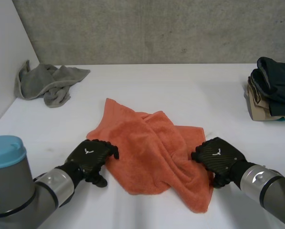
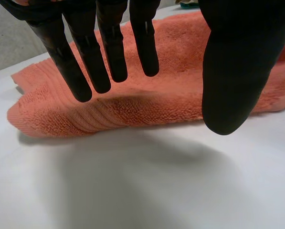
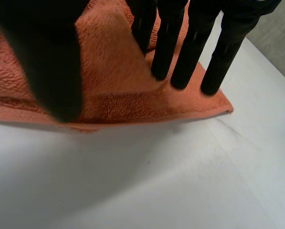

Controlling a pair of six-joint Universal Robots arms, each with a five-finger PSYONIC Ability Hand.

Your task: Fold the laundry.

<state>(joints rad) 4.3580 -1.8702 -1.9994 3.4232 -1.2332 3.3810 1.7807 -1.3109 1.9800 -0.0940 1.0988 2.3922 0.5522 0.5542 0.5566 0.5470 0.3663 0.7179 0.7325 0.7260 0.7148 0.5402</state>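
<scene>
**Orange towel (image 1: 152, 152) rumpled, centre frame**

Lies on white table (image 1: 180, 81). L hand (image 1: 90, 159) at towel's left edge, lower left: fingers straight, thumb apart, gripping nothing. R hand (image 1: 219, 158) at right edge, lower right: same. Grey cloth (image 1: 49, 82) upper left; folded clothes stack (image 1: 273, 90) far right.

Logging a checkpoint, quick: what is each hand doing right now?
Left hand: open, over the towel's edge.
Right hand: open, over the towel near its corner.
</scene>
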